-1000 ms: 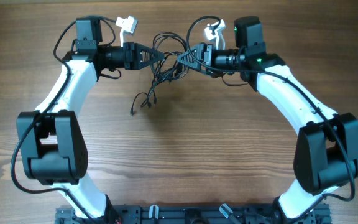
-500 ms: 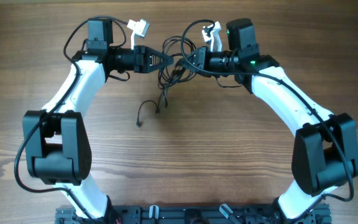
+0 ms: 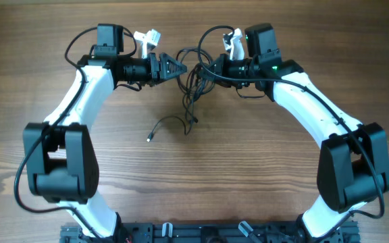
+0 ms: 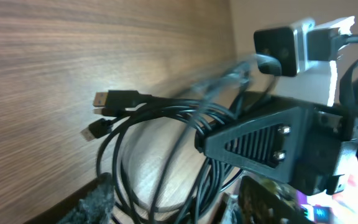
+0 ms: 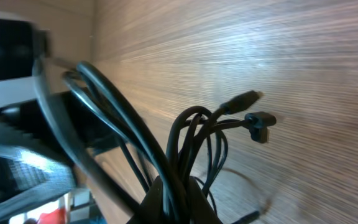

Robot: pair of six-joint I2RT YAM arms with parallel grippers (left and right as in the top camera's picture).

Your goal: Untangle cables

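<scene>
Several thin black cables (image 3: 193, 84) in looped bundle, plugs dangling; right claw (image 3: 204, 71) clamps them; left claw (image 3: 180, 68) spread wide.

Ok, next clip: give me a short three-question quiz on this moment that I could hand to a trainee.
1. True or false: the right tool is shut on the cables.
2. Where is the loose strand's plug end? A: on the table, clear of both tools. B: between the left tool's fingers. C: draped over the right arm.
3. Fill in: the left tool stands ____ beside the bundle.

Key: 1 true; 2 A; 3 open.
</scene>
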